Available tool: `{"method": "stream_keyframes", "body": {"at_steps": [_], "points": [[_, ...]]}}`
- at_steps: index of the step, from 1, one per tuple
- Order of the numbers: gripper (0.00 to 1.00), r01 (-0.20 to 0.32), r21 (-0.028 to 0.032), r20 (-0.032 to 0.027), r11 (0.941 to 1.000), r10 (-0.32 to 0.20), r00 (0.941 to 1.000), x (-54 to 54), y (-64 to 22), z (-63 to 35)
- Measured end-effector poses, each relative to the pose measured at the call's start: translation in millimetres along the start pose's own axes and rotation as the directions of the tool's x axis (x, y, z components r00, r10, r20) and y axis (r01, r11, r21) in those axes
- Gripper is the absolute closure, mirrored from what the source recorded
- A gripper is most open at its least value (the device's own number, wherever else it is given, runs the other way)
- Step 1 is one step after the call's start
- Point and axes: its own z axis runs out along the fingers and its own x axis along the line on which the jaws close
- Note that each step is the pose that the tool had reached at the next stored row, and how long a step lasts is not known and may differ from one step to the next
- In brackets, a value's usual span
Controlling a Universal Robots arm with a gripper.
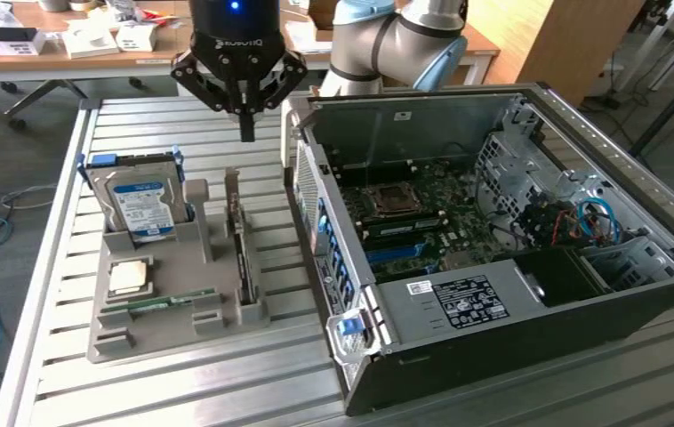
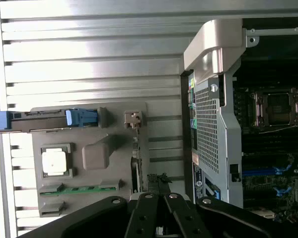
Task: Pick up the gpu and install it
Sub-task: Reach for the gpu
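Observation:
The gpu [image 1: 240, 238] stands on its long edge in a slot of the grey parts holder [image 1: 219, 307], a thin board with a pale bracket at its far end. In the wrist view the gpu [image 2: 136, 167] appears edge-on along the side of the holder [image 2: 94, 156] nearest the case. My gripper [image 1: 247, 132] hangs high above the card, fingers shut together with nothing between them. The gripper [image 2: 159, 184] shows its dark tips over the card. The open computer case [image 1: 621, 294] lies to the exterior view's right.
The holder also carries a hard drive [image 1: 141, 203] with a blue-white label, a CPU [image 1: 131, 276] and a green RAM stick [image 1: 156, 302]. The motherboard [image 1: 414, 222] lies exposed inside the case. A cluttered desk [image 1: 76, 40] stands behind the slatted metal table [image 1: 159, 124].

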Motion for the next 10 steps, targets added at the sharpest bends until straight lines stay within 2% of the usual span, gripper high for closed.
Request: {"method": "stream_keyframes", "body": {"at_steps": [10], "points": [[0.89, 0.000, 0.0000, 0.0000, 1.0000, 0.000, 1.0000, 0.0, 0.0, 0.0]]}}
